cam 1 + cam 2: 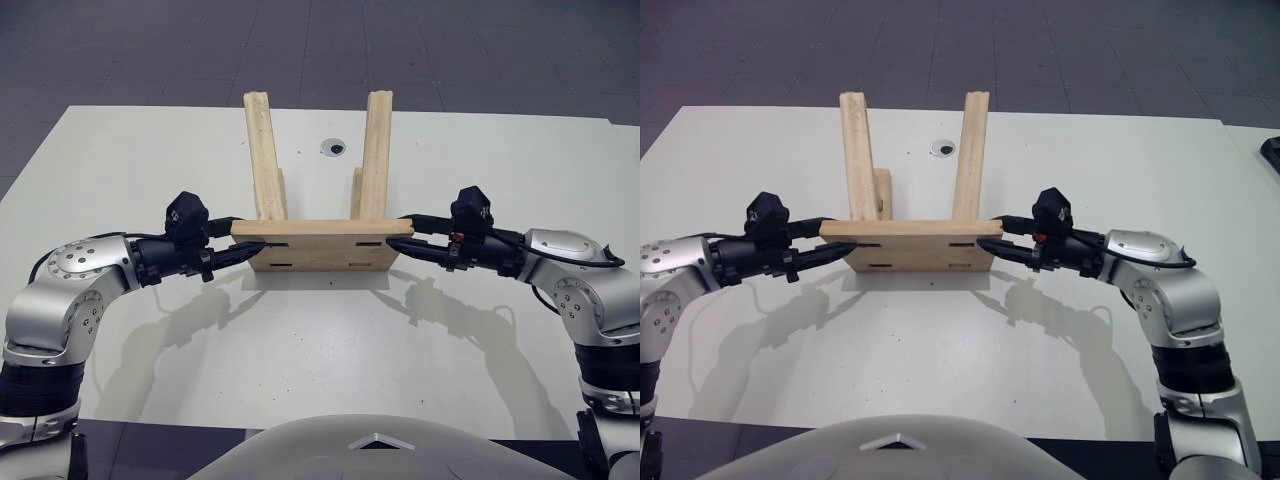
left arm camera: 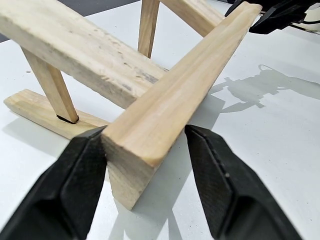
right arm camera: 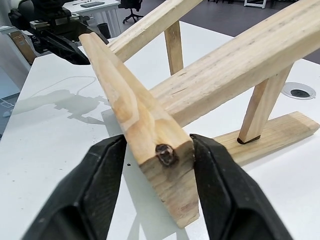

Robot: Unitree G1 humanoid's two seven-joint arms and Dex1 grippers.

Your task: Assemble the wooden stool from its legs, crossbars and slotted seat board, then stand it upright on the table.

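Pale wooden stool (image 1: 315,215): seen assembled and laid on its side on the white tabletop (image 1: 320,350), between the two arms, near the middle.
Slotted seat board (image 1: 320,250): stood on its long edge, its flat face turned toward the robot, four small dark slots seen in it.
Legs: two thick square ones (image 1: 264,150) (image 1: 376,150) are seen running away from the board and tilted up; in the wrist views a lower one (image 2: 35,110) is laid flat on the tabletop.
Crossbars: thin sticks (image 2: 50,87) (image 3: 262,105) are seated in the lower legs and joined up to the upper ones.
Left pincer (image 1: 250,245): brought in level from the robot's left, closed narrow on the board's left end; black fingers (image 2: 75,190) are pressed to either face of the wood.
Right pincer (image 1: 395,241): set likewise on the right end, fingers (image 3: 225,200) clamped on both faces, a dark knot shown in the end grain between them.
Round opening (image 1: 334,147): set in the tabletop beyond the stool, between the upper legs.
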